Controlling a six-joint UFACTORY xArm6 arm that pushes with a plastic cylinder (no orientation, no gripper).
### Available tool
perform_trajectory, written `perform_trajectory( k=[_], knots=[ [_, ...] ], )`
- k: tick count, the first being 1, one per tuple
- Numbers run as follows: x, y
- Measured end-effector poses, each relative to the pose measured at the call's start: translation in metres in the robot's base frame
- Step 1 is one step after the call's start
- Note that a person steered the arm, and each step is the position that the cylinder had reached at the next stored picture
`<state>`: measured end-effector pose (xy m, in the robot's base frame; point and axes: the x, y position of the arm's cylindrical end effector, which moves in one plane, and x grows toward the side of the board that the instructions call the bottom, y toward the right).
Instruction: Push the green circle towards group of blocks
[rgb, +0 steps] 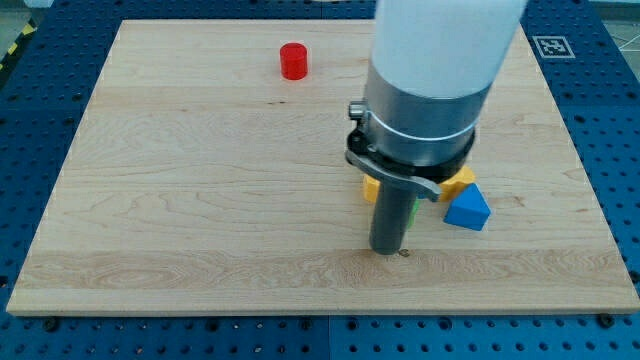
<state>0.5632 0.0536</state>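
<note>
My tip (387, 250) rests on the wooden board (200, 200) at the lower middle-right. A sliver of a green block (411, 211) shows just right of the rod, mostly hidden behind it; its shape cannot be made out. A yellow block (370, 187) peeks out left of the rod and another yellow piece (459, 180) shows to its right. A blue block (468, 209) with a slanted top lies right of the green sliver. These blocks sit close together, just above and right of my tip. A red cylinder (294, 61) stands alone near the view's top.
The arm's large white and grey body (430, 80) covers the upper right of the board and hides whatever lies behind it. A blue perforated table (40, 90) surrounds the board. A marker tag (551, 45) sits at the top right.
</note>
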Motion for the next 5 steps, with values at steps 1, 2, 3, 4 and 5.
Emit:
perform_trajectory(
  k=[1,2,3,4,5],
  knots=[
    [-0.003,-0.014],
    [-0.009,-0.011],
    [-0.016,-0.003],
    [-0.016,0.012],
    [-0.016,0.029]
  ],
)
